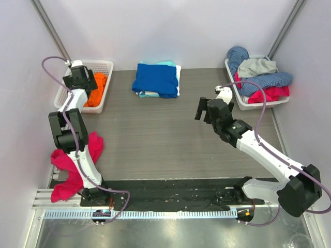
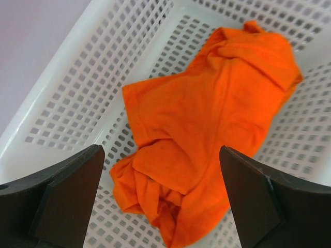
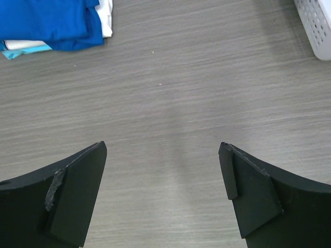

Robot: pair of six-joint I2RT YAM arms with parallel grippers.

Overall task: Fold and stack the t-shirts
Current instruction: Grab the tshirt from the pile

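Observation:
A crumpled bright orange t-shirt (image 2: pixel 207 119) lies in the white lattice basket (image 1: pixel 106 70) at the back left; it also shows in the top view (image 1: pixel 96 89). My left gripper (image 2: pixel 161 170) hangs open just above the shirt, empty. A folded stack with the royal blue t-shirt (image 1: pixel 155 78) on top of pale teal and white ones sits at the back middle; it shows in the right wrist view (image 3: pixel 49 23) too. My right gripper (image 3: pixel 163 155) is open and empty above the bare table, right of the stack.
A white basket (image 1: pixel 243 98) at the back right holds a heap of blue, grey and pink clothes. A pink cloth (image 1: pixel 72 165) hangs at the left arm's base near the table's front left edge. Grey walls close the sides.

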